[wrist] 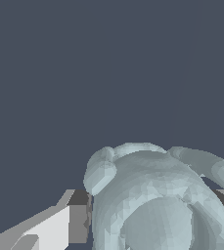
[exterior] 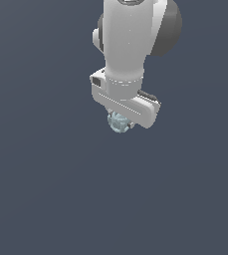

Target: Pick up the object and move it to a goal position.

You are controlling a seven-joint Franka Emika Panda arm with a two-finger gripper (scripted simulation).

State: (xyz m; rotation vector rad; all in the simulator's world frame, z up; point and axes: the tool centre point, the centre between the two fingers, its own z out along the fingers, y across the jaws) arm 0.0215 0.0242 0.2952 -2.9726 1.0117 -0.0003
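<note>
The object (exterior: 118,122) is a small pale blue-grey lumpy item with a bumpy surface. In the exterior view it peeks out just below the white hand of the arm, near the middle of the picture. My gripper (exterior: 119,119) is over it, and its fingers are partly hidden by the hand in that view. In the wrist view the object (wrist: 157,200) fills the space between the two fingers (wrist: 77,217), whose pads press against its sides. The gripper (wrist: 155,217) is shut on the object.
A plain dark blue-grey floor (exterior: 46,189) lies all around. The white and grey arm (exterior: 130,35) rises from the hand to the exterior view's upper edge. No other objects or marker show.
</note>
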